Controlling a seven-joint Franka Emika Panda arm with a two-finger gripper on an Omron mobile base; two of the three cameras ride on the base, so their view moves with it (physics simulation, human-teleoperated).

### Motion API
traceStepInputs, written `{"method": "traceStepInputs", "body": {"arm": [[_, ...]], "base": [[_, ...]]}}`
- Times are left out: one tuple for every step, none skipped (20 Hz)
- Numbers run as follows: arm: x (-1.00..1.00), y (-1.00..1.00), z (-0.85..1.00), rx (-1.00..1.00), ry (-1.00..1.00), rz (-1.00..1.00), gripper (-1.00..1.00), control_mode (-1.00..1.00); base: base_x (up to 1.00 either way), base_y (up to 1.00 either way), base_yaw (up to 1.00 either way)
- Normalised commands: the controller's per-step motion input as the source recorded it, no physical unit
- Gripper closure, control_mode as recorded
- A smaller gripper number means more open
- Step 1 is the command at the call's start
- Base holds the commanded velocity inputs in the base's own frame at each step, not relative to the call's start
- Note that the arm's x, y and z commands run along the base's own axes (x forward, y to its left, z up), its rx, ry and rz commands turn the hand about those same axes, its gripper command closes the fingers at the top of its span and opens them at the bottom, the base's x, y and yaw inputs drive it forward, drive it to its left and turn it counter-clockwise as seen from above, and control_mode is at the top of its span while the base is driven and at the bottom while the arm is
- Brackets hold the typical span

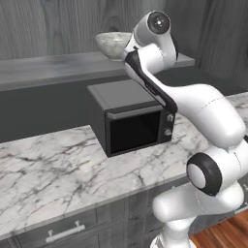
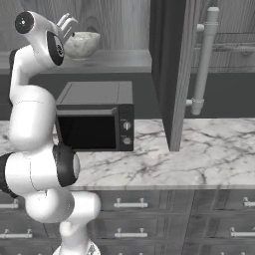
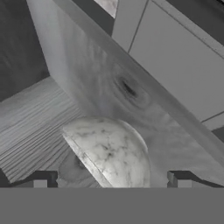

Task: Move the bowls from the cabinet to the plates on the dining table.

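Up at the top of the left base view sits the marble bowl (image 1: 114, 43), white with grey veins, resting on the floor of the open cabinet (image 1: 53, 65), just left of the arm's upper joint. In the right base view the same bowl (image 2: 81, 44) shows at upper left, and the gripper (image 2: 67, 25) is raised right beside its rim, pale fingers spread. No contact that I can make out from here.

The hand view makes it clearer. The bowl (image 3: 111, 151) fills the lower middle of that frame, tilted with the camera's roll, and the two dark fingertips stand at the bottom, one at lower left and one at lower right, with the bowl between them. So the jaws are wide apart, nothing pinched, nothing carried. The hand is lined up on the bowl but has not closed on it.

Below the cabinet floor, the black microwave (image 1: 133, 116) sits on the marble counter (image 1: 53, 164), middle of the left view. The cabinet door (image 2: 172, 69) hangs swung out at centre-right of the right view, its long silver handle (image 2: 204, 60) facing the camera.

Where does that leave the job? Early, by my reading. This bowl is on its shelf, ungrasped. I can see no wooden bowl, no plates and no dining table from here, so how the second bowl stands I cannot tell. Ahead for this one: close on it, lift it clear, then carry it to a plate.
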Motion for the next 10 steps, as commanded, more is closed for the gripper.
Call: {"method": "traceStepInputs", "body": {"arm": [[0.52,0.00,0.00,-0.06,0.00,0.05,-1.00,-1.00],[0.47,0.01,0.00,-0.08,0.00,0.06,-1.00,-1.00],[0.52,0.00,0.00,-0.07,0.00,0.06,-1.00,-1.00],[0.52,0.00,0.00,-0.06,0.00,0.07,-1.00,-1.00],[0.52,0.00,-0.01,-0.06,0.00,0.07,-1.00,-1.00],[0.47,0.00,-0.06,-0.06,0.00,0.09,-1.00,-1.00],[0.46,0.00,-0.09,-0.05,0.00,0.09,-1.00,-1.00],[0.48,0.00,-0.03,-0.07,0.00,0.09,-1.00,-1.00],[0.51,0.00,0.00,-0.06,0.00,0.09,-1.00,-1.00],[0.51,0.00,0.00,-0.06,0.00,0.10,-1.00,-1.00]], "base": [[0.00,0.00,0.00],[0.00,0.00,0.00],[0.00,0.00,0.00],[0.00,0.00,0.00],[0.00,0.00,0.00],[0.00,0.00,0.00],[0.00,0.00,0.00],[0.00,0.00,0.00],[0.00,0.00,0.00],[0.00,0.00,0.00]]}}
